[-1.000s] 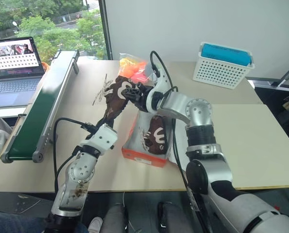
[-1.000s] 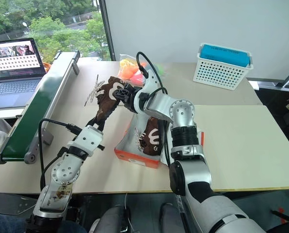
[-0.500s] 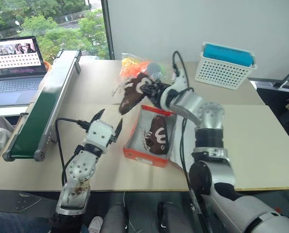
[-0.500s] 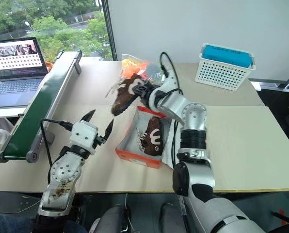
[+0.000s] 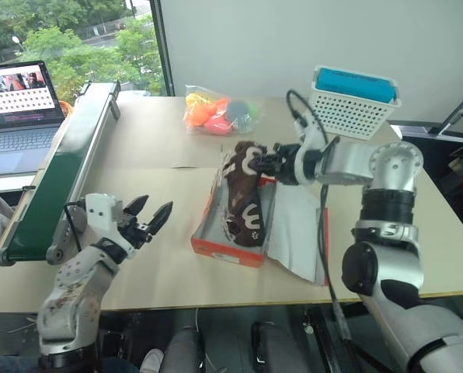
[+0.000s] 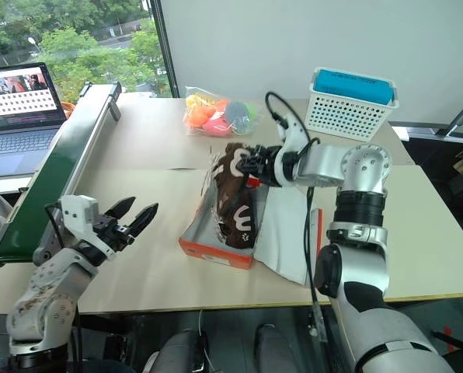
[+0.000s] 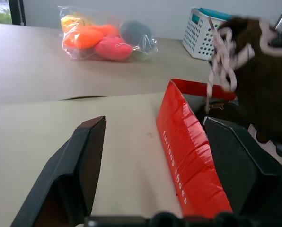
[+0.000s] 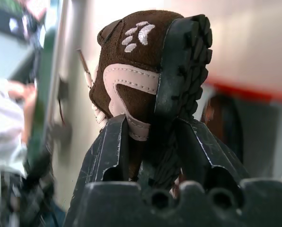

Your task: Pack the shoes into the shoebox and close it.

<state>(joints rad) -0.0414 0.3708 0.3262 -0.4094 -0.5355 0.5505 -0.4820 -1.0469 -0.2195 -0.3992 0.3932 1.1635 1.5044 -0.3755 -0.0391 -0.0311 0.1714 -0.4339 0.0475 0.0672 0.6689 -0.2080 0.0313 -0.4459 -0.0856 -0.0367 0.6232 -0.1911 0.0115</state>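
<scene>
The orange-red shoebox [image 5: 220,250] lies open mid-table, its lid [image 5: 322,241] folded flat to the right. One dark brown shoe [image 5: 249,221] with white paw prints rests inside. My right gripper [image 5: 269,165] is shut on the heel and sole of the other shoe [image 5: 241,164] and holds it over the box's far end; the right wrist view shows that shoe [image 8: 136,56] pinched between the fingers [image 8: 113,146]. My left gripper [image 5: 147,218] stands open and holds nothing, in the air left of the box, and in its wrist view faces the red box wall [image 7: 188,156].
A green conveyor belt [image 5: 60,167] runs along the left edge with a laptop [image 5: 18,105] beyond it. A clear bag of coloured balls [image 5: 216,113] lies behind the box. At the back right stands a white lattice basket [image 5: 352,109] with a blue item in it.
My left gripper let go of the shoe, opened and drew back to the left. The right gripper carried the shoe to the right and down over the box.
</scene>
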